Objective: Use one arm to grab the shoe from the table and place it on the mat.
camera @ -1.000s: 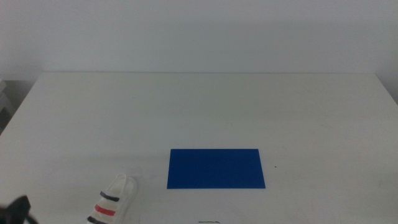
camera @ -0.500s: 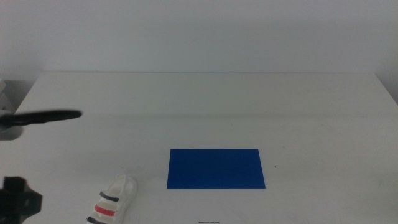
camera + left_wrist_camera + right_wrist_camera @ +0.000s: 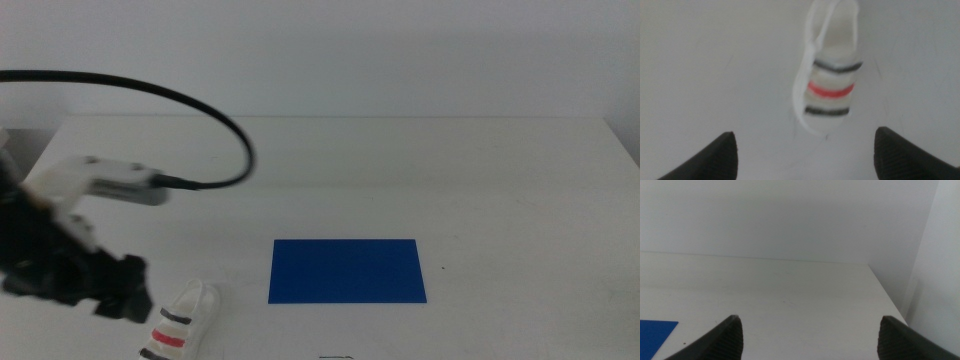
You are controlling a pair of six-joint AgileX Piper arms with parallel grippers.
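Left arm: thick black arm (image 3: 50, 265) with a white gripper block and a looping black cable (image 3: 190, 105), reaching in from the left side over the near left part of the table.
Left gripper: dark-jawed gripper (image 3: 805, 155), jaws spread wide apart, holding nothing, hovering just beside and above the sandal; blurred in the middle view.
Shoe: small white thick-soled sandal (image 3: 180, 322) (image 3: 830, 80) with two dark straps and one red strap, lying flat on the tabletop near the front edge, left of the mat and apart from it.
Mat: flat dark-blue thin rectangle (image 3: 347, 270) (image 3: 655, 335), bare, lying near the front centre of the table.
Surface: large plain white flat tabletop (image 3: 480, 180), matte, with a tiny dark speck just right of the mat.
Room: plain pale grey-white wall (image 3: 330, 55) behind the far edge.
Right gripper: dark-jawed gripper (image 3: 807, 337), jaws wide apart and empty, out of the middle view, facing the far right corner of the table.
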